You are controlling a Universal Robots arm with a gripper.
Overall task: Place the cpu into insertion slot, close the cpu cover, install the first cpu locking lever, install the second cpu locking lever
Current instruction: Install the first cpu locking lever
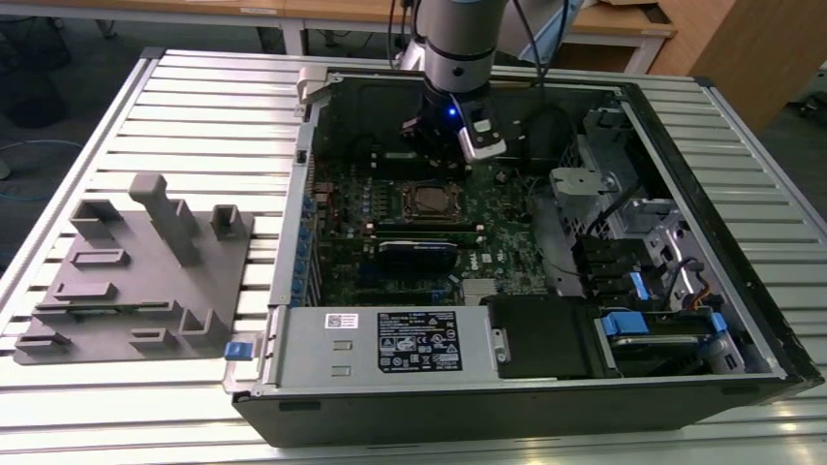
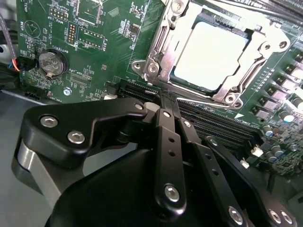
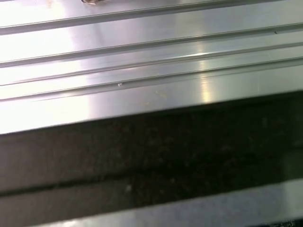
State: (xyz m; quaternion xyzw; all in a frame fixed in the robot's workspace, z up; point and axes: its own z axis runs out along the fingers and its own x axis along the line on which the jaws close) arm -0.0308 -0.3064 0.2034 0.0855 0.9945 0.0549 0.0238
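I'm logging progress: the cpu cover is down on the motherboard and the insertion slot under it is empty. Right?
No. The insertion slot is not empty: the cpu sits in it, its pale metal top showing through the window of the cpu cover, which is down on the motherboard. The second wrist view shows it.

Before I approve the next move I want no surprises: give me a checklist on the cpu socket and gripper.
1. cpu lying in the insertion slot: ok.
2. cpu cover lowered over the cpu: ok.
3. locking levers latched: cannot tell.
4. gripper shut and holding nothing: ok.
5. gripper apart from the insertion slot, by the long black slots: ok.
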